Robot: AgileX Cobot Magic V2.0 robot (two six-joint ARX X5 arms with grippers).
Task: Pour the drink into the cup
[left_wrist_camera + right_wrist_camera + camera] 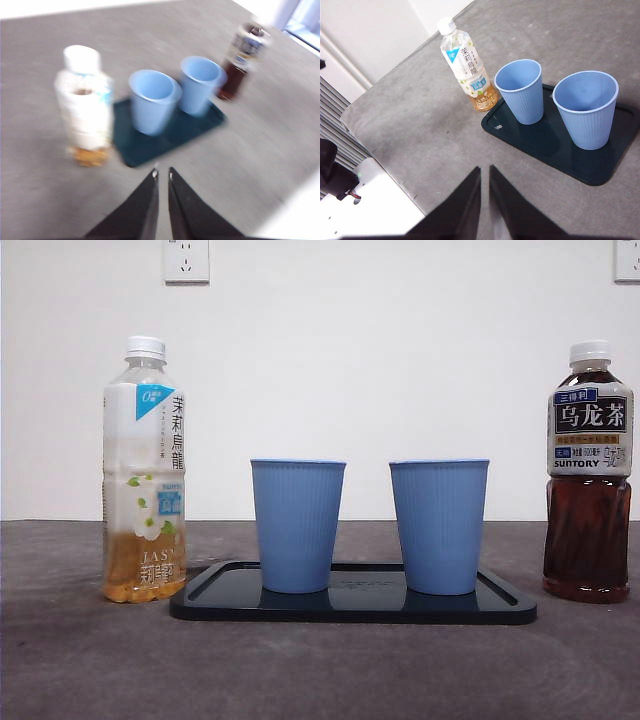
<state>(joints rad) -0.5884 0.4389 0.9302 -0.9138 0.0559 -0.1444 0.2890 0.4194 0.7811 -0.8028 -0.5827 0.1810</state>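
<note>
Two blue ribbed cups (297, 524) (439, 525) stand upright and empty on a black tray (352, 607). A jasmine tea bottle (144, 472) with a white cap stands left of the tray, with a little pale liquid at its bottom. A dark Suntory oolong bottle (589, 475) stands right of the tray, capped. My left gripper (162, 175) is shut and empty, above the table short of the tray; its view is blurred. My right gripper (485, 170) is shut and empty, above the table short of the tray (555, 145). Neither arm shows in the front view.
The grey table (320, 670) stretches in front of the tray. A white wall with two sockets (186, 260) is behind. The right wrist view shows the table's edge and a white base (365, 205) beyond it.
</note>
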